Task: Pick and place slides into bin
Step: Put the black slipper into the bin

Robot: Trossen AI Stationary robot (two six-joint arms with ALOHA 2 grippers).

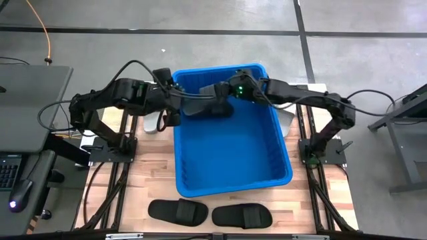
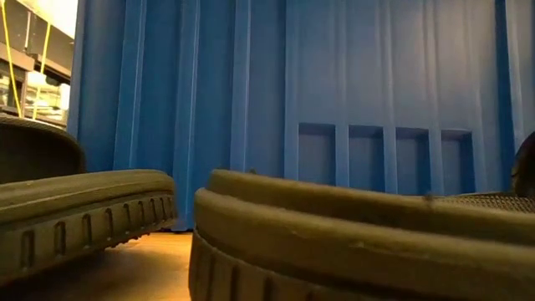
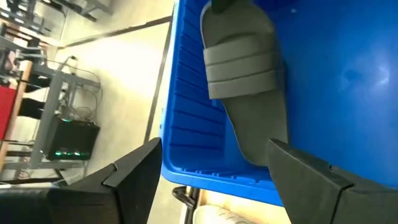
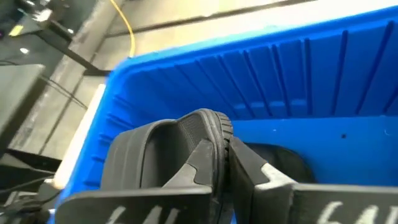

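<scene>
High view: a bright blue plastic bin (image 1: 230, 127), rectangular, rimmed, with ribbed walls, sits mid-desk (image 1: 320, 200) on pale wood planks; both dark arms reach over its far end. Right hand (image 1: 217, 100) is pressed together, pinching a matte black slide (image 4: 168, 155) by its thick treaded sole above the bin; left hand (image 1: 179, 105) hangs spread at the bin's left rim, facing a slide with a wide ribbed strap (image 3: 242, 68) over the interior; two black slides (image 1: 178, 211) lie side by side near the desk's front edge, outside the bin; a pale slide (image 1: 152, 124) shows beside the left wall.
</scene>
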